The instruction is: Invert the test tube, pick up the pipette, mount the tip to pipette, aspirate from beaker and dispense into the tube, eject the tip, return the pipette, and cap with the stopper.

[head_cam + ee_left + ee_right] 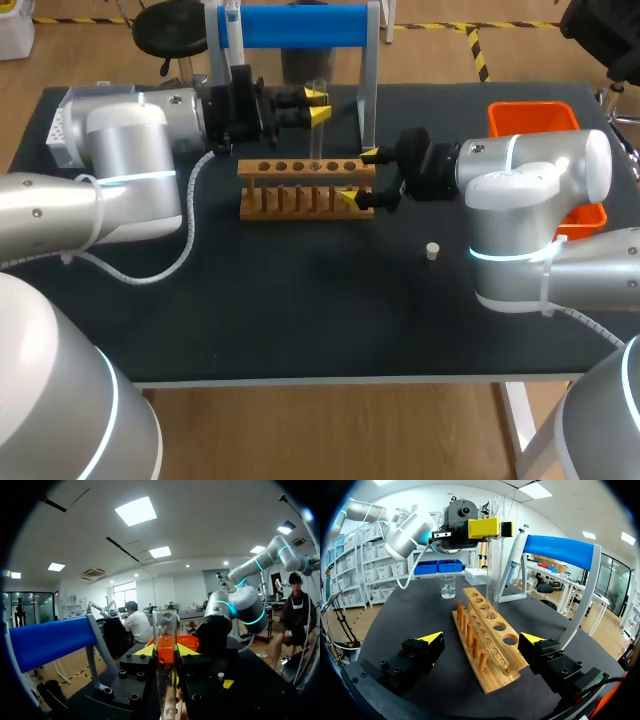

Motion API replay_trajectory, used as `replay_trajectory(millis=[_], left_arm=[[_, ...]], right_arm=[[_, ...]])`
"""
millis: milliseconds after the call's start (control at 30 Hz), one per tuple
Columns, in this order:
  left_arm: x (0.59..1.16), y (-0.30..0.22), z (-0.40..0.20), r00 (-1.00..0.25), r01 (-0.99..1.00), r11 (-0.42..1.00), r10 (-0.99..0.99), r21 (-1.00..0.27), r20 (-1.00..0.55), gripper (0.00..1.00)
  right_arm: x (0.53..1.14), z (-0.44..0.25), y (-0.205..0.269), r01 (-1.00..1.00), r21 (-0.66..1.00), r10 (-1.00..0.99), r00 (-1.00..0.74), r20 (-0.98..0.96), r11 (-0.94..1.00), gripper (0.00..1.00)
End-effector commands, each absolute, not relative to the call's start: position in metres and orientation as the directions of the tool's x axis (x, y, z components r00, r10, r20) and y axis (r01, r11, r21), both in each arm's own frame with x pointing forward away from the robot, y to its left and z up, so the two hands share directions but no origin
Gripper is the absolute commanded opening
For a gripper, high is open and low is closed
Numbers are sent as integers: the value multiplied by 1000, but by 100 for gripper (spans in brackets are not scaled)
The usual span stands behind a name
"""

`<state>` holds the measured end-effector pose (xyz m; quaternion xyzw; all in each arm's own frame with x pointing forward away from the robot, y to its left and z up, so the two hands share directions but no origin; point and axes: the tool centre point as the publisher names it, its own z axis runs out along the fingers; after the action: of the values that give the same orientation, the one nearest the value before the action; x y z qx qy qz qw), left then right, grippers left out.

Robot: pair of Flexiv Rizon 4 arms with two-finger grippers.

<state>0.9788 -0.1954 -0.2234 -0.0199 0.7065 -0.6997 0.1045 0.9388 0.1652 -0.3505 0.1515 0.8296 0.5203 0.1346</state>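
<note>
Left gripper (318, 105) clamps the test tube (494, 570) upright over the wooden rack (290, 200), right gripper (360, 177) spread wide astride the rack's end.

Head camera looks down from behind; wrist cameras face each other (sharing tube (494, 570)).

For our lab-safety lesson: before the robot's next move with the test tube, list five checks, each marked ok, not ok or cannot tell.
1. Left pincer shut on the test tube: ok.
2. Test tube upright above a hole in the rack: ok.
3. Tube's lower end seated in that hole: cannot tell.
4. Right pincer open, straddling the rack's end: ok.
5. Stopper lying apart from rack and arms: ok.
</note>
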Motion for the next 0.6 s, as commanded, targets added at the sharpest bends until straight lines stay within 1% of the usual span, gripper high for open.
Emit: replay_trajectory(millis=[33, 600], left_arm=[[980, -195, -222, -979, 112, 42, -167, -993, -118, 0], [976, -193, -224, -979, 94, 151, -164, -984, -118, 0]], right_arm=[[937, -351, 166, 110, 905, 396, -916, -69, 411, 100], [937, -351, 166, 110, 905, 396, -916, -69, 411, 100]])
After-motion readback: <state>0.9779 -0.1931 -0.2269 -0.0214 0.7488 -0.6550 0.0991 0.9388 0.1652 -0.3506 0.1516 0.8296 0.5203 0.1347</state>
